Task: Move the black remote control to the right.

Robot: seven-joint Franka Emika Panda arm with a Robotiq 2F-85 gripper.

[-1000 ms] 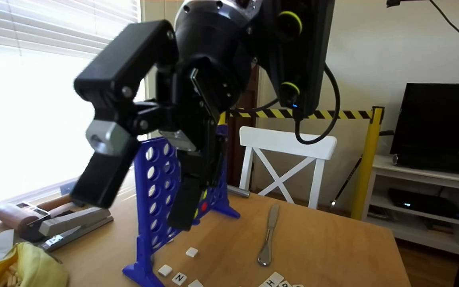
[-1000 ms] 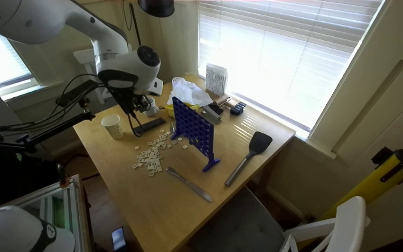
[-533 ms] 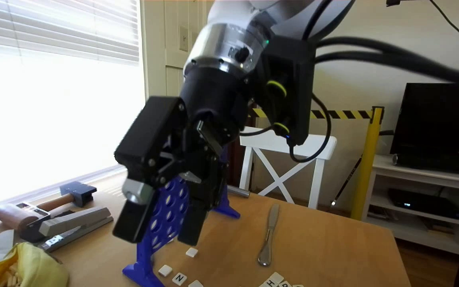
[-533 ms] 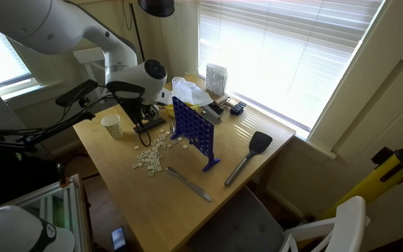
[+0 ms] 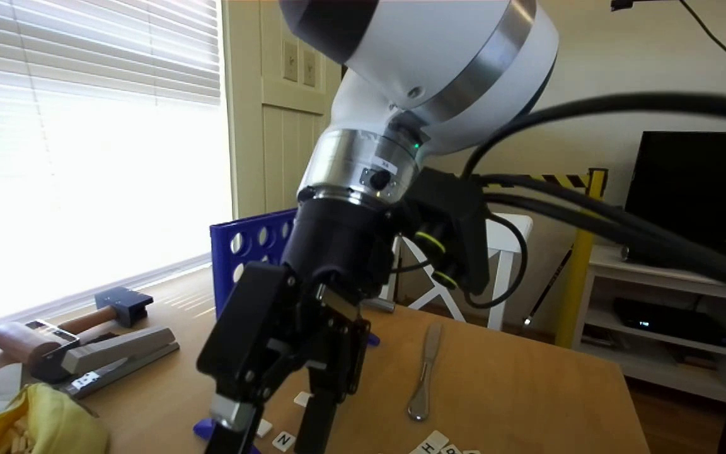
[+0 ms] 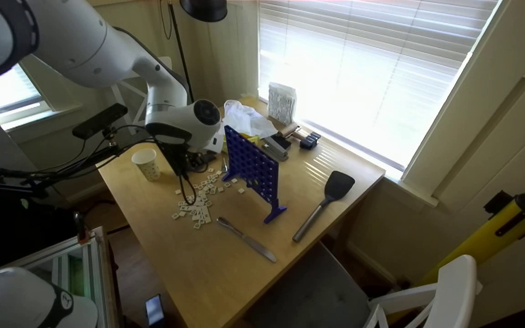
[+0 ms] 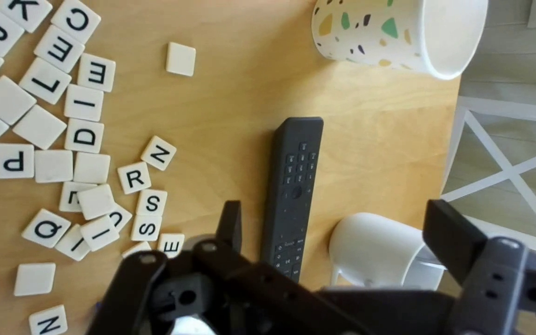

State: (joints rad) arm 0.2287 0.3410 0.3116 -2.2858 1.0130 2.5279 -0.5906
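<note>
Across the wrist view, on a wooden table (image 7: 389, 121): one black remote control (image 7: 294, 195), lying keys up, its near end hidden by the gripper (image 7: 335, 223). Gripper fingers (image 7: 231, 221): wide apart, one showing left of the remote control, one right, past a white mug (image 7: 365, 246). Mug: just beside the remote control, right. Far right: one speckled paper cup (image 7: 370, 32). Left: letter tiles (image 7: 96, 72), loose, some overlapping; one blank tile (image 7: 181, 59), far, apart from the others.

In an exterior view: gripper, near, tilted, fingers pointing down and apart, tips at the lower edge. Behind it, one blue game frame (image 5: 251, 255), upright, partly covered. Right: one table knife (image 5: 426, 369). Left: one grey stapler (image 5: 120, 349); near left, one yellow pouch (image 5: 67, 422). Far, right: one white chair (image 5: 503, 239), one television (image 5: 703, 189).

In an exterior view: one robot arm (image 6: 94, 50), left, bent over the table. Gripper: a dark shape, spread cannot be told, nor the remote control told apart from it. Right: one black spatula (image 6: 339, 184), blade far, handle near. Far: one white plastic bag (image 6: 249, 120).
</note>
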